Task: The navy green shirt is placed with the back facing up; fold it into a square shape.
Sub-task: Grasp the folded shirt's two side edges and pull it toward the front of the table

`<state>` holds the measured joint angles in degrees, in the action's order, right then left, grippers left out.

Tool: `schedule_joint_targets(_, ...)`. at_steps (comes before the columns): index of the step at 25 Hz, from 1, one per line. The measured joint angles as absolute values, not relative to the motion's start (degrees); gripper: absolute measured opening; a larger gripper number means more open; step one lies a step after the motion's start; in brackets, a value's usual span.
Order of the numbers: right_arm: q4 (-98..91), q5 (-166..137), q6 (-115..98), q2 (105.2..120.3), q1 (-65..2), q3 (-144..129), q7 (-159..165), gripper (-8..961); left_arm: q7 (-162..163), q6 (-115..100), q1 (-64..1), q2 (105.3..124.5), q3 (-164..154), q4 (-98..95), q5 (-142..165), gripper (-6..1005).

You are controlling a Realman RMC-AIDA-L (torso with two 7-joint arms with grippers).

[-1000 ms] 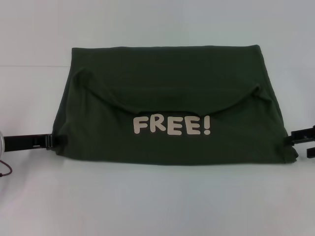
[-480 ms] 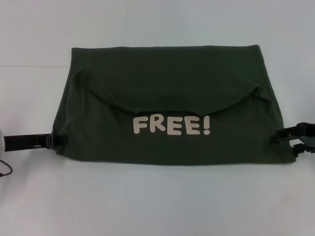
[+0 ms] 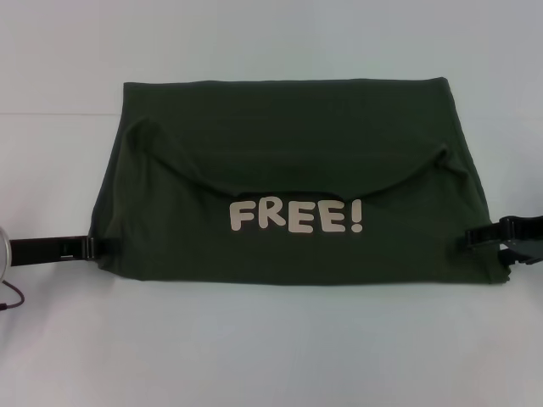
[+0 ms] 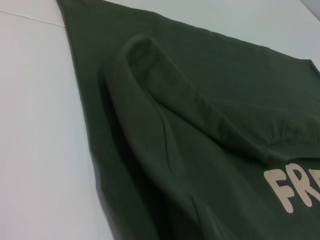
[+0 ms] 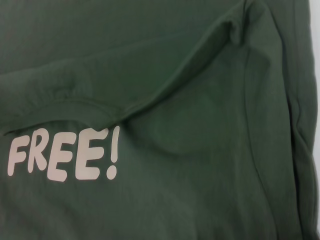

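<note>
One navy green shirt [image 3: 288, 182] lies folded on one white table [image 3: 271, 348], filling the middle of the head view. It carries one cream "FREE!" print [image 3: 297, 217]: four letters and one exclamation mark. Two grippers show: the left gripper [image 3: 92, 247] at nine o'clock, the right gripper [image 3: 477, 236] at three o'clock.

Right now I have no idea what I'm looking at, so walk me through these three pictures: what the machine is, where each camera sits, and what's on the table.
A two-armed robot is folding a dark green shirt on a white table. The wide picture comes from its head camera, looking down. The shirt is already partly folded, with cream "FREE!" lettering showing. The left gripper and right gripper sit at the shirt's left and right edges, near its front. The left one is shut and seems to hold cloth; the right one is open and holds none. The two close-ups come from cameras on the wrists; each shows only shirt and table.
</note>
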<state>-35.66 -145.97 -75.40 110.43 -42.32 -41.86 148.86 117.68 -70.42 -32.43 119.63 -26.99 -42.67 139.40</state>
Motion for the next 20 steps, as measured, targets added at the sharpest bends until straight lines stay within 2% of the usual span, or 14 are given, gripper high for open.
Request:
schedule_joint_targets(6,-35.7,-146.0,-75.4,110.25,-41.7,-42.0,148.8,915,117.7,-70.5,-32.4,119.74,-27.0,-42.5,139.4,16)
schedule_joint_targets(12,-35.6,-146.0,-75.6,111.14,-42.2,-42.6,148.0,914,118.0,-70.5,-32.4,119.83,-27.0,-42.4,139.4,16)
schedule_joint_targets(20,-35.6,-145.7,-75.5,111.22,-42.3,-42.8,148.0,915,118.1,-70.9,-32.4,119.8,-27.0,-42.4,139.4,15)
